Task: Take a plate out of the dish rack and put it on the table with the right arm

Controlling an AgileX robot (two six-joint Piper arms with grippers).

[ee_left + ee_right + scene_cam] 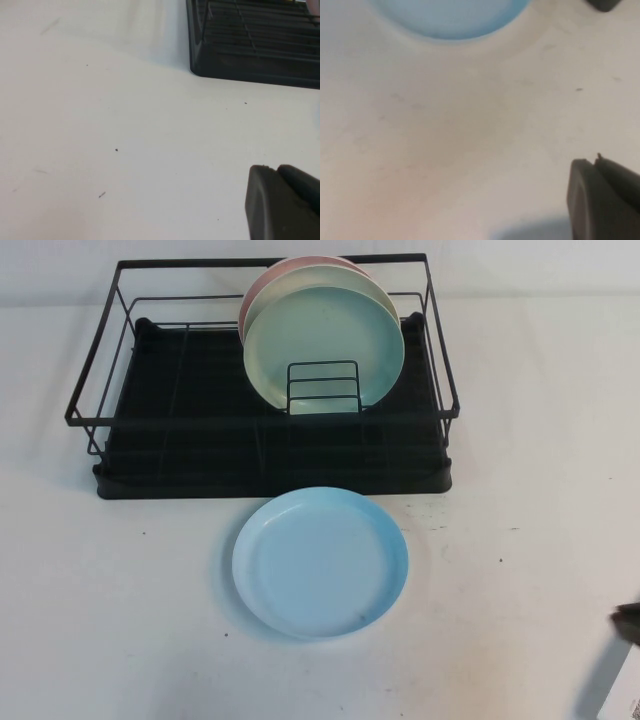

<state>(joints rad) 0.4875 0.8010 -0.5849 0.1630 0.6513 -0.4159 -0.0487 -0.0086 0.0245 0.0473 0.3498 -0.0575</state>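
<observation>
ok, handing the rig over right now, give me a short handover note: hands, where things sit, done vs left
Right hand: at the table's near right edge, away from the plate, holding nothing; shut.
Left hand: low over bare table, left of the dish rack, out of the high view.
Light blue plate: flat on the table, just in front of the dish rack, apart from it.
Rack still holds a mint-green plate and a pink plate behind it, upright.
Done: plate out and placed.
Left: seemingly nothing but parking the right arm.
</observation>
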